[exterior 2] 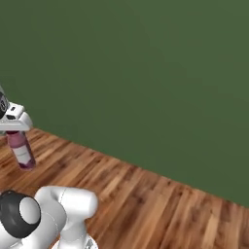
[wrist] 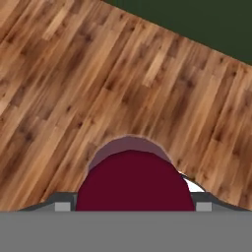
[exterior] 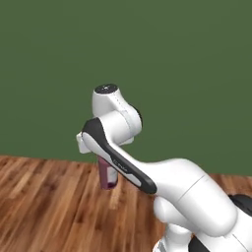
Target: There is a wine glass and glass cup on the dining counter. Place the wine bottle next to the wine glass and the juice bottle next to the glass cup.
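Juice bottle (exterior 2: 21, 150) is what we see first: a small dark red bottle with a pale pink label, hanging under our white arm (exterior: 167, 182) with nothing under it but air. Our claw (exterior 2: 14, 127) is closed around its top, so the bottle is off the ground. In the left base view the juice bottle shows as a dark red piece just below the hand, half hidden by the arm. In the hand view its round maroon cap (wrist: 134, 182) sits right between our fingers, very close to the camera. We cannot tell if there is any juice inside, because the bottle is too dark. Under the bottle is a brown wooden floor (exterior 2: 160, 204). Behind it stands a plain dark green wall (exterior 2: 146, 68).
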